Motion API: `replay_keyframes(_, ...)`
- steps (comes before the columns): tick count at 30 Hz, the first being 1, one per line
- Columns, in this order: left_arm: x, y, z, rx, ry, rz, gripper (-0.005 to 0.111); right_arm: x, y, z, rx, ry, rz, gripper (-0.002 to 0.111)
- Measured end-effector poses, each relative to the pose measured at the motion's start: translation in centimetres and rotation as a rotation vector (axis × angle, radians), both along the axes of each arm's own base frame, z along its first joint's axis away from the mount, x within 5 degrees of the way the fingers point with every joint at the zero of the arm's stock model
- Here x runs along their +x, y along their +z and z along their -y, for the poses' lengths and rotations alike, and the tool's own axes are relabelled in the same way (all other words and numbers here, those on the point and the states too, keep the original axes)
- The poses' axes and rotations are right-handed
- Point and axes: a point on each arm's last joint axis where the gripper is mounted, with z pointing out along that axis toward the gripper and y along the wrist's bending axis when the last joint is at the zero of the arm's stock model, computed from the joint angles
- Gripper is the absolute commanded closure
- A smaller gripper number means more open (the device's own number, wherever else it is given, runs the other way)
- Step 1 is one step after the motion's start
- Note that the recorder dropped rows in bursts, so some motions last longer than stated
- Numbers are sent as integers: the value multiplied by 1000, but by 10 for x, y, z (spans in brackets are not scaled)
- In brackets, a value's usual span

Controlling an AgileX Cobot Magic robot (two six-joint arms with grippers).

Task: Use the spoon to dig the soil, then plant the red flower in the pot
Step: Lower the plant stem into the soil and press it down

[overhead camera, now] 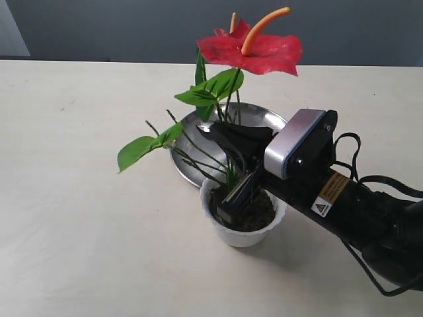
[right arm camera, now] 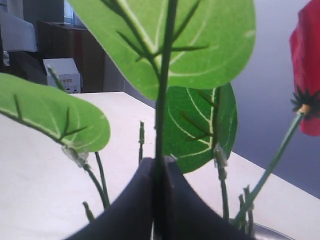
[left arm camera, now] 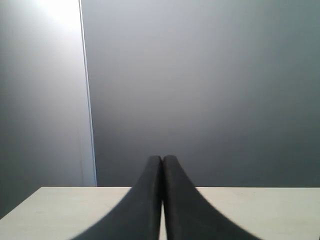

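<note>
flower count first: one red flower [overhead camera: 251,47] sprig, with two red blooms, each with an orange spike, and a few green leaves. one white pot [overhead camera: 243,232] with a wavy rim. one round steel plate [overhead camera: 192,132] just behind the pot. one dark arm with a grey camera on it. i cannot pick out the spoon for sure.

the right end effector [overhead camera: 228,191] reaches in level above the pot. in the right wrist view its two black fingers [right arm camera: 132,210] are pressed in on a thin green stem, so it is holding the flower by the stem. the flower stands up tall from the pot, and its leaves spread over the plate and to the left.

the left end effector [left arm camera: 162,165] is seen only in its own wrist view. its two black fingers touch each other with nothing between them. it is up over the pale desk [left arm camera: 260,210], looking at a grey wall.

the pot sits on the desk [overhead camera: 79,218], and has dark soil [overhead camera: 259,216] in it. the stems go down into that soil.
</note>
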Motion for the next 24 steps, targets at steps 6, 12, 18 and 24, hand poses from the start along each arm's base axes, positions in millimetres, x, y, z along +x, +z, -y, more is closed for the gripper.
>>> replay_keyframes(6, 0, 0, 0, 0, 0, 0, 106, -5, -1, -3, -17, 59, 10, 108)
replay_keyframes(12, 0, 0, 0, 0, 0, 0, 106, -6, -2, -3, -19, 74, -11, 108)
replay_keyframes(18, 0, 0, 0, 0, 0, 0, 106, -6, -3, -3, -26, 74, -38, 108)
replay_keyframes(24, 0, 0, 0, 0, 0, 0, 106, -7, -17, 0, -104, 50, -161, 84)
